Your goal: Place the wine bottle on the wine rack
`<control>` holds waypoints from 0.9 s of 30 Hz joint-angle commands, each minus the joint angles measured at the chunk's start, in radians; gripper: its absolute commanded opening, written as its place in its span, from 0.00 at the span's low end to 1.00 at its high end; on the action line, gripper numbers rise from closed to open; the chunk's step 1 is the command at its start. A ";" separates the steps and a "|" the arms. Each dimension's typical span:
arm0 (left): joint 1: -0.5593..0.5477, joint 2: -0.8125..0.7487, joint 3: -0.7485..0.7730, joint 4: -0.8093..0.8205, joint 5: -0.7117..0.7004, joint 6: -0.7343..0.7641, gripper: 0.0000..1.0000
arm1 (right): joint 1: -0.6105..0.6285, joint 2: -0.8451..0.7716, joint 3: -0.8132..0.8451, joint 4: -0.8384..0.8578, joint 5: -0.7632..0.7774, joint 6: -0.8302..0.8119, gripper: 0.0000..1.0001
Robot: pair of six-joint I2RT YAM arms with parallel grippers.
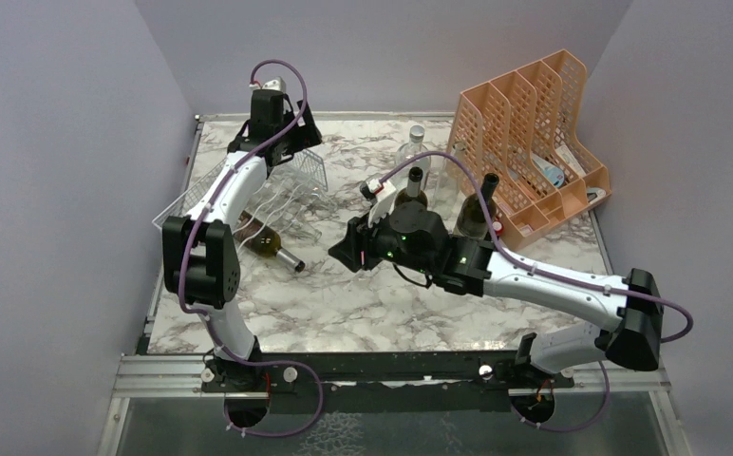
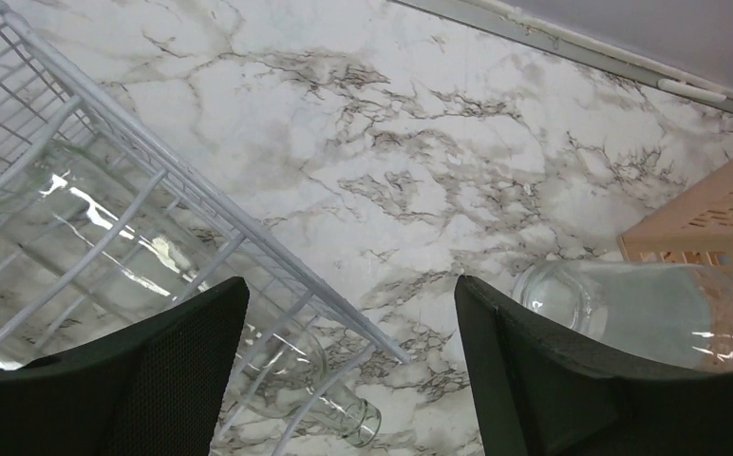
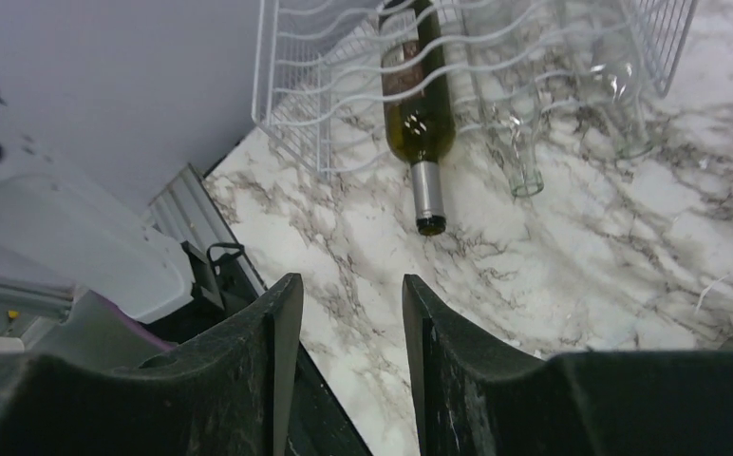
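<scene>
The marble table [image 1: 344, 304] carried everything, with the wine rack [image 1: 310, 171] of thin white wire at its left side, tilted rather than flat. At the far right stood a peach-orange file holder [image 1: 524, 123]. The left arm reached to the back of the rack, and its left gripper [image 2: 348, 280] hung released above the rack's edge, fingers wide apart and nothing between them. The right arm stretched across the middle of the table. Its right gripper [image 3: 351, 277] was drawn nearly together with only a narrow gap, and it clasped nothing as it faced the rack. The wine bottle [image 3: 420, 104], dark green with a silver-capped neck, lay on its side in a cradle of the rack, its neck poking out over the bare marble toward the right gripper. Beside it in the rack lay clear glass bottles [image 3: 519, 142], perhaps two, though the wire and glare made the count uncertain. Two more dark bottles [image 1: 413, 195] stood upright between the right arm and the file holder, and clear upright bottles [image 1: 416, 147] stood behind them.
</scene>
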 commanded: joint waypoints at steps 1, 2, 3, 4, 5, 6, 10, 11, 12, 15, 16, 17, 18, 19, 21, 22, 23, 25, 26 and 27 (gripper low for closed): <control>0.000 0.034 0.036 0.032 0.005 -0.098 0.83 | 0.002 -0.085 0.064 -0.065 0.047 -0.070 0.45; 0.000 0.036 0.032 0.033 -0.006 -0.104 0.83 | 0.002 -0.095 0.070 -0.070 0.058 -0.074 0.45; -0.001 0.039 0.030 0.034 -0.016 -0.108 0.82 | 0.002 -0.105 0.074 -0.073 0.068 -0.078 0.45; -0.001 0.043 0.031 0.039 -0.015 -0.109 0.81 | 0.001 -0.113 0.078 -0.076 0.077 -0.083 0.45; 0.000 0.052 0.032 0.044 -0.005 -0.108 0.80 | 0.001 -0.120 0.080 -0.080 0.087 -0.087 0.45; -0.001 0.063 0.038 0.045 0.008 -0.109 0.78 | 0.001 -0.122 0.084 -0.084 0.099 -0.093 0.45; -0.005 0.096 0.050 0.053 0.059 -0.112 0.59 | 0.001 -0.124 0.105 -0.121 0.160 -0.106 0.45; -0.008 0.099 0.048 0.056 0.062 -0.114 0.58 | 0.001 -0.126 0.108 -0.126 0.173 -0.111 0.45; -0.012 0.102 0.050 0.056 0.063 -0.115 0.58 | 0.002 -0.129 0.111 -0.133 0.189 -0.113 0.45; -0.023 0.104 0.045 0.060 0.064 -0.117 0.57 | 0.001 -0.141 0.117 -0.141 0.227 -0.120 0.45; -0.026 0.106 0.047 0.063 0.071 -0.117 0.57 | 0.001 -0.145 0.119 -0.143 0.236 -0.124 0.45; -0.029 0.110 0.050 0.066 0.082 -0.117 0.56 | 0.001 -0.148 0.122 -0.145 0.244 -0.126 0.45; -0.031 0.114 0.054 0.070 0.093 -0.119 0.55 | 0.002 -0.150 0.126 -0.146 0.254 -0.131 0.45; -0.035 0.117 0.058 0.077 0.105 -0.120 0.53 | 0.002 -0.152 0.129 -0.149 0.265 -0.134 0.45; -0.046 0.119 0.062 0.092 0.124 -0.129 0.49 | 0.001 -0.154 0.137 -0.160 0.293 -0.140 0.45; -0.052 0.119 0.066 0.098 0.132 -0.133 0.48 | 0.001 -0.154 0.143 -0.167 0.316 -0.142 0.45; -0.063 0.121 0.073 0.102 0.137 -0.140 0.48 | 0.002 -0.153 0.151 -0.176 0.340 -0.143 0.45; -0.080 0.127 0.089 0.109 0.147 -0.155 0.48 | 0.002 -0.150 0.163 -0.197 0.397 -0.149 0.45; -0.087 0.133 0.098 0.114 0.155 -0.164 0.48 | 0.002 -0.147 0.173 -0.206 0.431 -0.153 0.45; -0.097 0.138 0.108 0.116 0.160 -0.171 0.47 | 0.001 -0.143 0.187 -0.219 0.464 -0.156 0.45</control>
